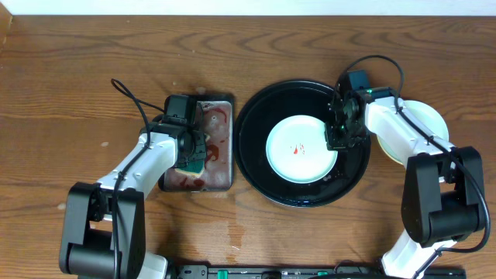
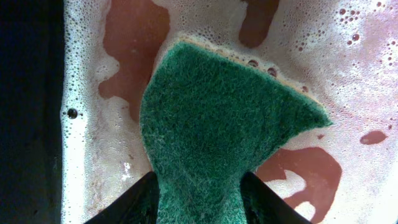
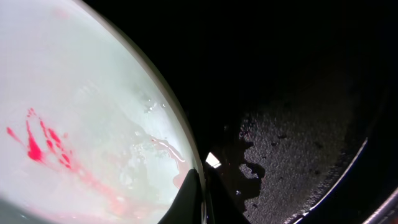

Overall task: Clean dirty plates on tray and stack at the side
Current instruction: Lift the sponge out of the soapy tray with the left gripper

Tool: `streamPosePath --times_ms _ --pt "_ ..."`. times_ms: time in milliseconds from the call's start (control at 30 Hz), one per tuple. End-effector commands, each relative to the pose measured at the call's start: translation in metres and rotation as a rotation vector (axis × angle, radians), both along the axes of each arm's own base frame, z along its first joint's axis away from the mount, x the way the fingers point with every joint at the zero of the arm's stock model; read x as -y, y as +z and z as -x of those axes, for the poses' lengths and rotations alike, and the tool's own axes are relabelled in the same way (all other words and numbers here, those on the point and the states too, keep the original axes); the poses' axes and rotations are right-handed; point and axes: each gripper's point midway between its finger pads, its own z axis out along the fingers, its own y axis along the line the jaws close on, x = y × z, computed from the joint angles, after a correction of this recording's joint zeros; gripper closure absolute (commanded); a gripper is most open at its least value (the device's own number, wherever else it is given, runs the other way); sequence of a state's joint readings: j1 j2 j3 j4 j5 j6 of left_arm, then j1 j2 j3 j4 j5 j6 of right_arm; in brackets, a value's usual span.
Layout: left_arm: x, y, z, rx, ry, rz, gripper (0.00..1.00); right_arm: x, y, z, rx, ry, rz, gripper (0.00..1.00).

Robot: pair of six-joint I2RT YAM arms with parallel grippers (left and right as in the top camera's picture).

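Left pincer [image 2: 199, 202] clamping green sponge [image 2: 217, 118] over sudsy pan [image 2: 93, 124], right pincer [image 3: 200, 198] pinching mint plate [image 3: 81, 112] at rim

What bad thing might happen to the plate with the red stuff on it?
The right fingers seem to pinch only the wet rim of the plate, so it may slip and drop back onto the tray. The sponge in the left fingers looks soaked with foamy red water from the pan, so it might drip on the table.
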State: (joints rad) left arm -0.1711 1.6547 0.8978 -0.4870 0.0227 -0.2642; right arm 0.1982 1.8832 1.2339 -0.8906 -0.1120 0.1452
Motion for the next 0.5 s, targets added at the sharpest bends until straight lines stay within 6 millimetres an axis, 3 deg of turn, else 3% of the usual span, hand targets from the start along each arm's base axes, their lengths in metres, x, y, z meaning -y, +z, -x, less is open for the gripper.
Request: streamPosePath --times_ms 0,133,233,467 --pt "-0.0035 -0.0094 0.0079 -0.035 0.003 -0.014 0.55 -0.0024 -0.0057 0.0039 -0.011 0.014 0.006 0.99" --pt "-0.0031 -0.0096 0.0091 -0.04 0.002 -0.012 0.59 -0.0033 -0.0056 0.0031 -0.007 0.016 0.005 0.99" --pt "-0.0036 -0.0102 0.012 -0.052 0.002 -0.014 0.91 -0.0034 -0.0056 0.0018 -0.002 0.016 0.004 0.99" --pt "-0.004 -0.0053 0.0134 -0.06 0.002 -0.015 0.93 -0.0035 -0.0057 0.002 -0.003 0.016 0.004 0.99"
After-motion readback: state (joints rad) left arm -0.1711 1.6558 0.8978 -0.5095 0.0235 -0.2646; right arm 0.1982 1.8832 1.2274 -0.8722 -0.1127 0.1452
